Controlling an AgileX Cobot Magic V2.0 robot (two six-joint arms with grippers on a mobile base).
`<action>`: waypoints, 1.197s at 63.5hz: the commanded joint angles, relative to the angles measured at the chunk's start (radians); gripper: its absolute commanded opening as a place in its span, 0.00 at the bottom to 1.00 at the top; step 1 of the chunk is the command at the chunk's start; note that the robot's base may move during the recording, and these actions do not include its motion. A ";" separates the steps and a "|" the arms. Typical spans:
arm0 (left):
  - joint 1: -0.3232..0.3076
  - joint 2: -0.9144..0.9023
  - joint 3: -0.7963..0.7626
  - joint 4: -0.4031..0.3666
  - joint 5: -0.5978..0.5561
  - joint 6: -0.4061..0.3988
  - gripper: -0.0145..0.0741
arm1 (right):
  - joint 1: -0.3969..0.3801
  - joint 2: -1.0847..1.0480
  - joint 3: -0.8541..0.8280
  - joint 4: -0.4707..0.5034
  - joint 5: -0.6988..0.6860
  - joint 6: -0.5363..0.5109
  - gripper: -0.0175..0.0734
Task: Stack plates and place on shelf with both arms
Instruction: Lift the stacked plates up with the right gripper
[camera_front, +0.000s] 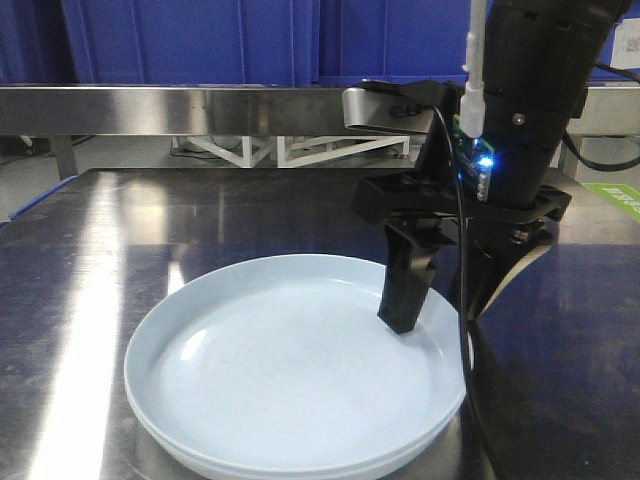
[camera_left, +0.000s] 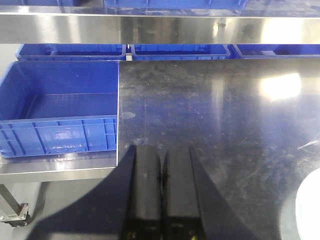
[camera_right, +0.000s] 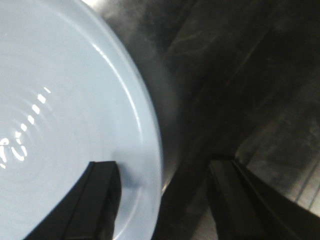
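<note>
Right pincer (camera_front: 438, 318) stood released, its jaws spread astride the far right rim of the pale bluish-white, glossy round plates (camera_front: 290, 380). One black finger reached down over the shallow well, touching it or just above it, and the other hung outside the rim, close to the dark reflective steel tabletop (camera_front: 100, 230). The wrist view of that pincer (camera_right: 167, 200) showed the rim passing between the two fingers, nearer the inner one. A second rim showed beneath the front edge of the upper plate, so the pair was judged already stacked, lying under and to the left of the right pincer. Left pincer (camera_left: 162, 152) was clenched on nothing, with only a sliver of the plates (camera_left: 310, 212) at its lower right, well apart from its tips. The brushed stainless-steel shelf (camera_front: 180, 108) lay beyond both pincers, with big blue plastic crates (camera_front: 200, 40) behind it. The step in hand was judged to be gripping the stack for a lift with the right arm alone. Done well, the right jaws would close across both rims together, the outer finger low enough to catch the bottom plate. The left pincer would stay away while the right one lifted alone, so that the glossy stack rose level rather than sliding.
</note>
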 joint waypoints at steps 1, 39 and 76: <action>-0.007 0.001 -0.029 0.007 -0.072 -0.010 0.26 | 0.000 -0.031 -0.025 0.010 -0.019 -0.012 0.70; -0.007 0.001 -0.029 0.016 -0.072 -0.010 0.26 | 0.000 -0.046 -0.028 0.010 -0.004 -0.012 0.26; -0.007 0.001 -0.029 0.016 -0.072 -0.010 0.26 | 0.000 -0.483 0.010 0.010 -0.272 -0.012 0.26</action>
